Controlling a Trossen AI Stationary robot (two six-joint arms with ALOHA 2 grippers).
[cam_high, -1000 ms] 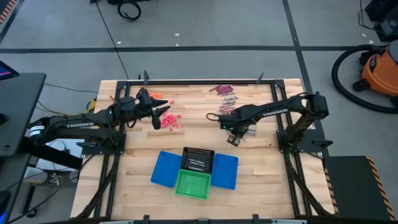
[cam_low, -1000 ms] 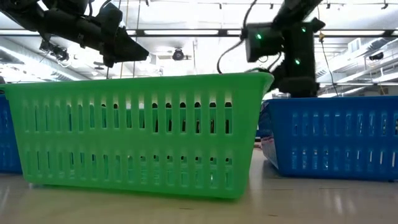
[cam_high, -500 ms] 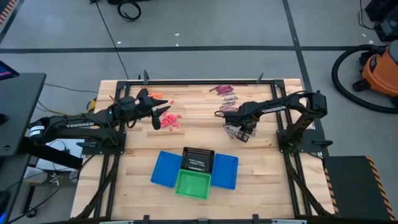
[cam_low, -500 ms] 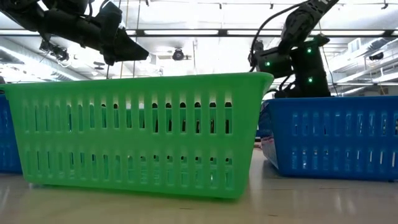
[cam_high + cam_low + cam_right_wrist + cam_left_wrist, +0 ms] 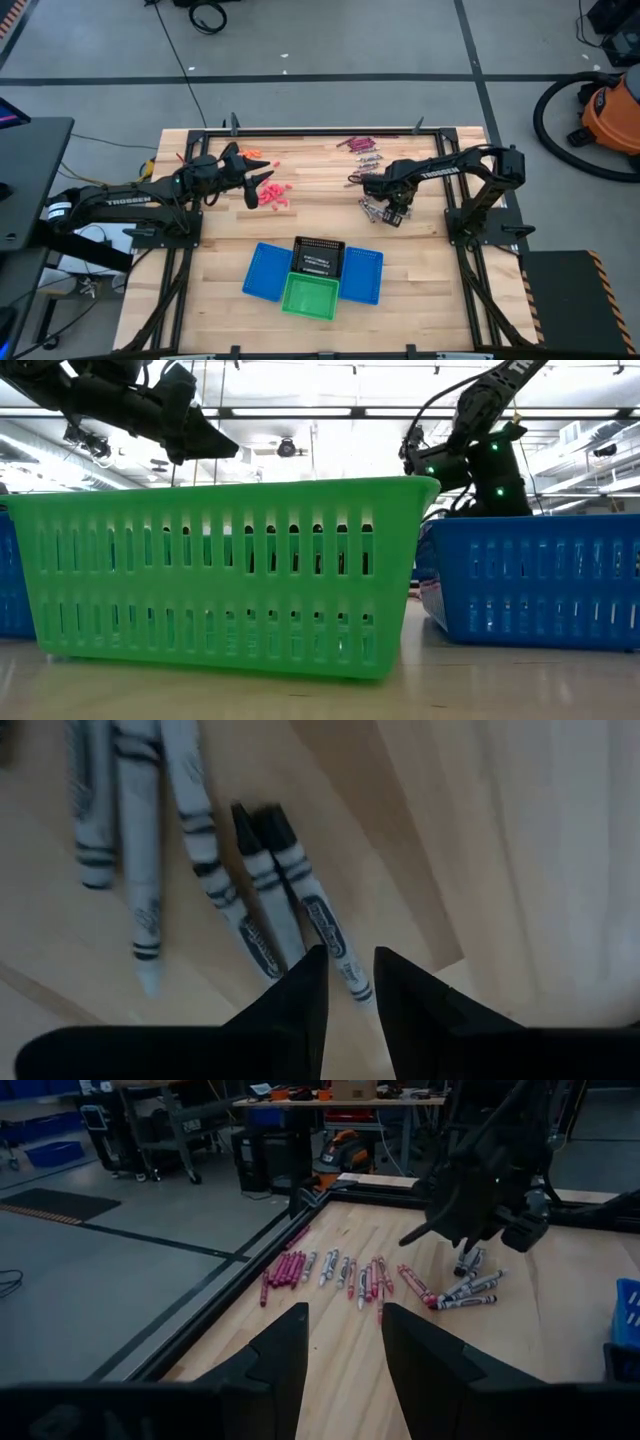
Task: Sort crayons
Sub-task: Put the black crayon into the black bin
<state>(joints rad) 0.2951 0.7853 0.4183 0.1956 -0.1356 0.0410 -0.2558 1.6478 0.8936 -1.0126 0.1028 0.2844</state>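
Note:
Reddish crayons (image 5: pixel 277 194) lie in a loose pile left of the table's centre. Silvery-grey crayons (image 5: pixel 374 210) lie in a small heap at the right, and they also show in the right wrist view (image 5: pixel 200 870). Maroon and grey crayons (image 5: pixel 360 148) lie in a row near the far edge, and also in the left wrist view (image 5: pixel 335 1270). My left gripper (image 5: pixel 258 188) hangs open and empty just left of the reddish pile. My right gripper (image 5: pixel 348 985) is open and low over the grey heap, with one grey crayon (image 5: pixel 322 925) lying on the table and running in between its fingertips.
Near the front edge stand two blue baskets (image 5: pixel 262 272) (image 5: pixel 364 276), with a black basket (image 5: pixel 318 257) and a green one (image 5: pixel 310 296) between them. The green basket (image 5: pixel 220 575) fills the low view. A metal frame runs around the table's edge (image 5: pixel 300 131).
My right gripper has gone a little toward the table's far right and down onto the grey crayon heap, turning at the wrist. My left arm has kept still.

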